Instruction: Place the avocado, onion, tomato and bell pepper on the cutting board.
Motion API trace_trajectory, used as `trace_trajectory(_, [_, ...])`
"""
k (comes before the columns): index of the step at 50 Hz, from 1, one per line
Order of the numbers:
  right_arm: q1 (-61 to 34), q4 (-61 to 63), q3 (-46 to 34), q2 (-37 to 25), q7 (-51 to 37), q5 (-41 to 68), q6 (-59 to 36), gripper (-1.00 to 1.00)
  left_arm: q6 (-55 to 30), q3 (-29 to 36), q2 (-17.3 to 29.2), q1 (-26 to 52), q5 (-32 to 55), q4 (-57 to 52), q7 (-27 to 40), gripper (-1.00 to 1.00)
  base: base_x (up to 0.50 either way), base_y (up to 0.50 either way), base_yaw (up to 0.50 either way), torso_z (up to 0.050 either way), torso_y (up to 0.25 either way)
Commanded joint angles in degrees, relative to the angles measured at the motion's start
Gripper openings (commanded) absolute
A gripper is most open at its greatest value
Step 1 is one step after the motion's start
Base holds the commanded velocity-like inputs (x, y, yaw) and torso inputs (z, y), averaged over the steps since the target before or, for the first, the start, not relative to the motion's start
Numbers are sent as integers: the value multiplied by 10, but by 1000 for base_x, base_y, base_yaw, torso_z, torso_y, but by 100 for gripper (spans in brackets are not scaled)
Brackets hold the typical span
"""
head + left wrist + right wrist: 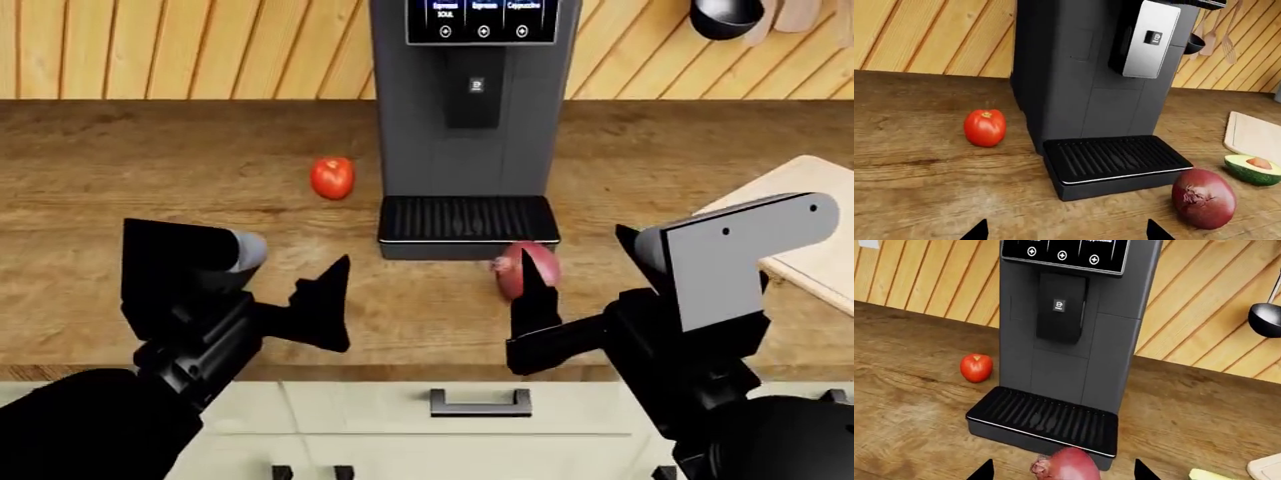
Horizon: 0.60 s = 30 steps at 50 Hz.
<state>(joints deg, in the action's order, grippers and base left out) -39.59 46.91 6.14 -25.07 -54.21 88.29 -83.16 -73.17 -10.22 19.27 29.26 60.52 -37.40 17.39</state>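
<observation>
The tomato (985, 127) (332, 177) (976, 367) sits on the wooden counter left of the coffee machine. In front of the machine's drip tray lies the onion (1203, 198) (530, 272) (1067, 466). My right gripper (574, 243) (1064, 475) is open, and the onion lies just ahead between its fingertips. The halved avocado (1253, 168) (1207, 475) rests beside the cutting board (1254, 136) (817, 272) (1266, 467) at the right. Over bare counter, short of the tomato, my left gripper (1067, 235) (340, 300) is open and holds nothing. The bell pepper is out of view.
A tall dark coffee machine (465, 100) with a protruding drip tray (1117, 160) stands at the back centre, between tomato and board. Utensils (1217, 30) and a ladle (1266, 317) hang on the slatted wall. The counter's front edge runs just under both arms.
</observation>
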Motion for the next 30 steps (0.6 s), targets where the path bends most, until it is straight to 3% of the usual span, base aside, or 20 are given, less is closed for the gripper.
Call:
trace_trajectory(1, [-11,-6,-16,-14,-40,47,13,100,1,-2,4,3,6,2,7,100,324,0,0,0,0])
trace_trajectory(12, [-11,0,-24,-28,-65,80,29,100,9,2,7,5,2,7,11,100,324,0,0,0,0])
trace_trajectory(23, [-48,8,-75,-74,-187,223,93,100,17,0,12,1,9,8,6,100,244,0,0,0,1])
trace_trajectory(30, [-136,11,-147,-154,-247,386,153,100,28,9,15,3,-2,19,0,100,0,0,0,0,0])
